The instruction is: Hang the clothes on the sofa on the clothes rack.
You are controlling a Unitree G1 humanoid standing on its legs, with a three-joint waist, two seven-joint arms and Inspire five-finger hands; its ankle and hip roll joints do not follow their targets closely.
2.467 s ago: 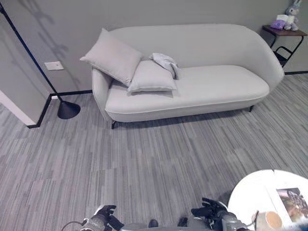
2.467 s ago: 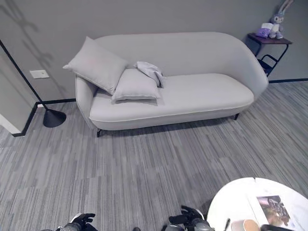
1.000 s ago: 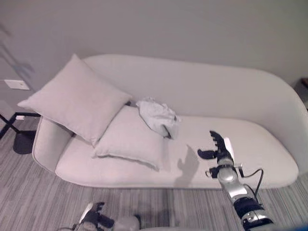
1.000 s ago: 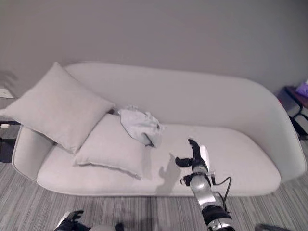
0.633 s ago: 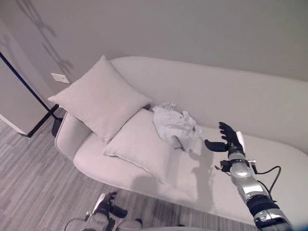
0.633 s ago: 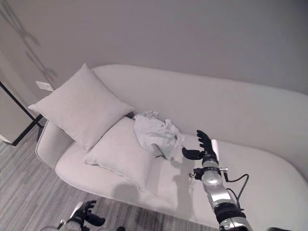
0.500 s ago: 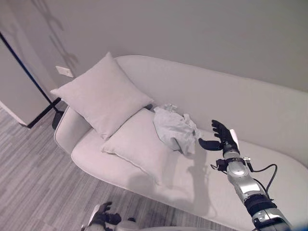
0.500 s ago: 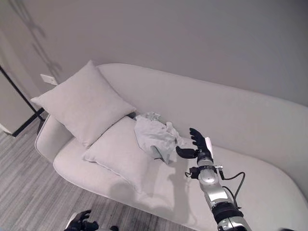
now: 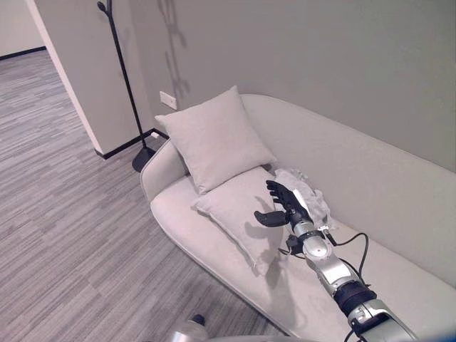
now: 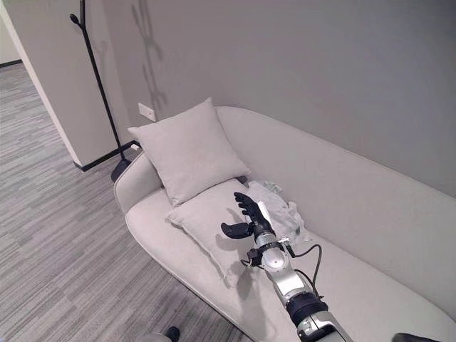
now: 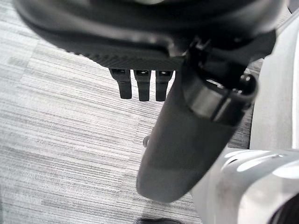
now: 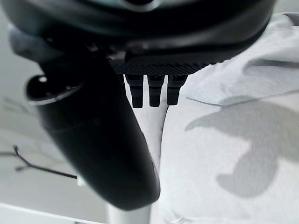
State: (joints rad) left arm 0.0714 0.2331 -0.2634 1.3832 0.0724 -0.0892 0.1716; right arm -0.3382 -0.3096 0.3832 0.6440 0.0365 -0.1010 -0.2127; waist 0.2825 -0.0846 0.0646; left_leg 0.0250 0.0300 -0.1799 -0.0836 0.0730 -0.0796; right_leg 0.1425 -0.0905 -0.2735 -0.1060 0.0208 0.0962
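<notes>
— Where is the garment lying?

— The crumpled pale clothes (image 9: 305, 194) are sitting at centre frame on the sofa (image 9: 370, 185), against the backrest, just right of the two cushions. The right hand (image 9: 283, 206) is hovering in front of them and covering part of the heap, so whether it is touching the cloth is hard to make out.

— Are its fingers gripping anything?

— No, the fingers (image 10: 246, 202) are spreading loosely, thumb jutting out, released and holding nothing. The small cushion (image 9: 242, 214) is lying partly under the big cushion (image 9: 217, 139).

— And the other hand?

— The left hand (image 11: 187, 116) is hanging over the striped floor (image 11: 60, 121) in its wrist view; its fingers are looking relaxed, empty.

— The rack?

— The black clothes rack (image 9: 125, 78) is standing at upper left, its top cut off by the frame edge.
</notes>
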